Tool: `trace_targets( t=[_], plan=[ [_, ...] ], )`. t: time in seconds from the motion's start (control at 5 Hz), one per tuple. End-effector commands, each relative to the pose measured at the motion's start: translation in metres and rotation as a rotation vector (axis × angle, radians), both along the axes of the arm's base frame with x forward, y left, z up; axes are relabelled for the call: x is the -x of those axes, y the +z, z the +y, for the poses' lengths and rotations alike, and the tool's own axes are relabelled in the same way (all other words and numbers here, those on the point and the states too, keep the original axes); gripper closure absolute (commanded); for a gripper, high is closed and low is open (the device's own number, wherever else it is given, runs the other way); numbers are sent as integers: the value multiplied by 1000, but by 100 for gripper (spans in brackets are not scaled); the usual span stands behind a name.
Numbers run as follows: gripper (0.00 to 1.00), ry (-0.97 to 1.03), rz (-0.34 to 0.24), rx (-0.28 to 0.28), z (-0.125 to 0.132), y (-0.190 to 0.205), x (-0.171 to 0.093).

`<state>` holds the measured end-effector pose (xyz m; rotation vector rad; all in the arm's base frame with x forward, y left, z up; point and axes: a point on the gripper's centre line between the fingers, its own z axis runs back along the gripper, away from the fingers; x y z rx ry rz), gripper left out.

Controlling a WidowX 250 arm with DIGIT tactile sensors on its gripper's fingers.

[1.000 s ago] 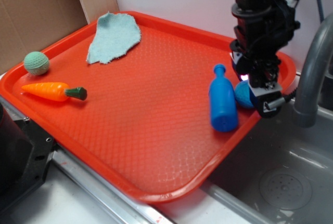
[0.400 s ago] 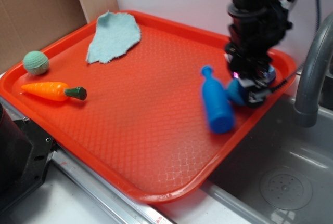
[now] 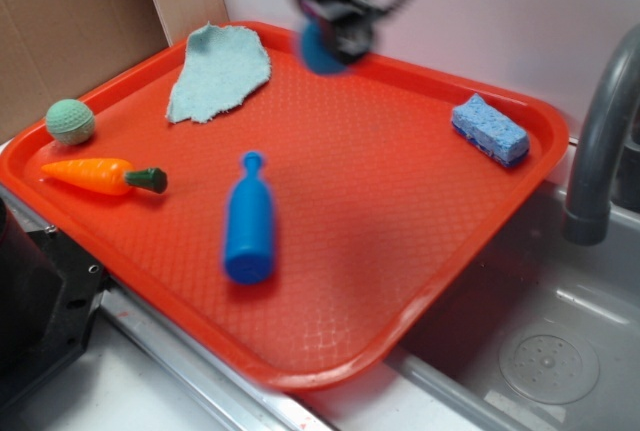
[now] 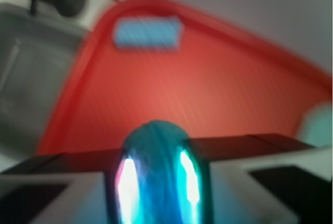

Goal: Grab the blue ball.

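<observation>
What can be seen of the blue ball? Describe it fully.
The blue ball is teal-blue and round, blurred by motion in both views, so its surface detail cannot be made out. The claw is shut on it, with a finger pressed against each side in the wrist view, where bright glare streaks its flanks. It hangs in the air above the far edge of the red tray, touching nothing but the claw.

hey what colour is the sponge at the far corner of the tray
Blue, the sponge has a lighter top and darker underside; the exterior view shows it best.
</observation>
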<state>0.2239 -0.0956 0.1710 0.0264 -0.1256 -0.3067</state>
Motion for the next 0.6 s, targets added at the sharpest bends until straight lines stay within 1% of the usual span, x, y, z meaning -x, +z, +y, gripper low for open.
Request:
trace_targets(
  t=[0.0, 0.2, 0.4],
  plan=[
    [100, 354, 9, -78, 61, 53, 42],
    [100, 533, -3, -99, 87, 58, 38],
    [100, 586, 16, -114, 95, 48, 30]
  ],
)
